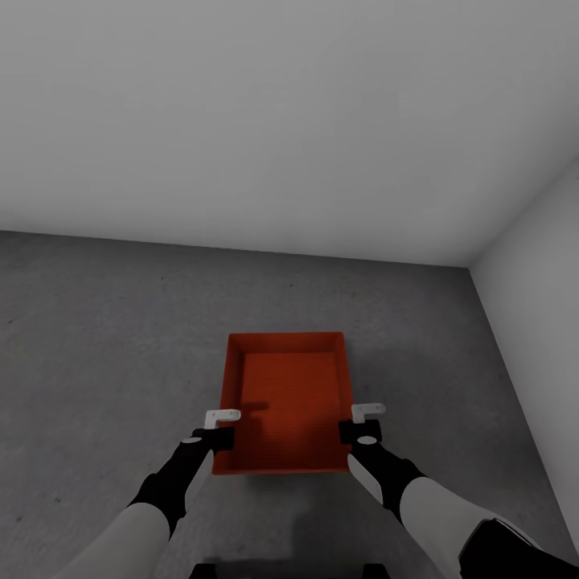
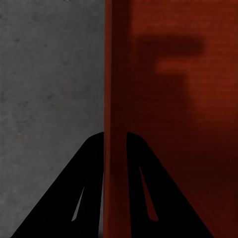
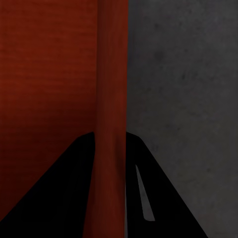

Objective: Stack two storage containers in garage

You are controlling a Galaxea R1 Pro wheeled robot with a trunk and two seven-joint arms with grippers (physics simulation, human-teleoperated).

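The garage floor (image 1: pixel 96 338), dark grey, matte and faintly mottled concrete, is spreading out to plain pale walls (image 1: pixel 281 121) that are meeting in a corner at the right. Nearest, the left end effector (image 1: pixel 212 429) is clamping the left wall of an orange-red storage container (image 1: pixel 289 394), one finger inside and one outside the thin wall. The right end effector (image 1: pixel 363 422) is gripping the opposite wall the same way. The rectangular container is sitting between them with its flat, finely ribbed bottom showing and nothing inside it. Whether it is touching the floor cannot be told.
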